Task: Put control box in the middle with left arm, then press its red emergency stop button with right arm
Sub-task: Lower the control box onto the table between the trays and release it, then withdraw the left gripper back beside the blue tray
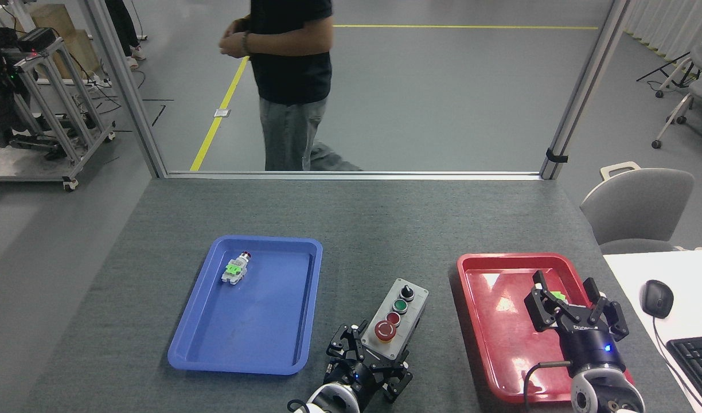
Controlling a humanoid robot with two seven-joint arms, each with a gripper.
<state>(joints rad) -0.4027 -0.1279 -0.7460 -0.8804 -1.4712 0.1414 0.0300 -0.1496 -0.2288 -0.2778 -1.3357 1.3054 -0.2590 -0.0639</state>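
Left hand at the near end of the control box, right hand over the red tray.

The left hand (367, 360) sits at the box's near end, claws spread around its black base; whether they grip it I cannot tell. The control box (396, 316) lies angled on the dark surface (357, 223) between the blue tray (186, 350) and red tray (471, 321), its red emergency stop button (385, 331) nearest the hand. The right hand (573, 312) hangs over the red tray, claws apart, beside a small green-tagged part (556, 297).
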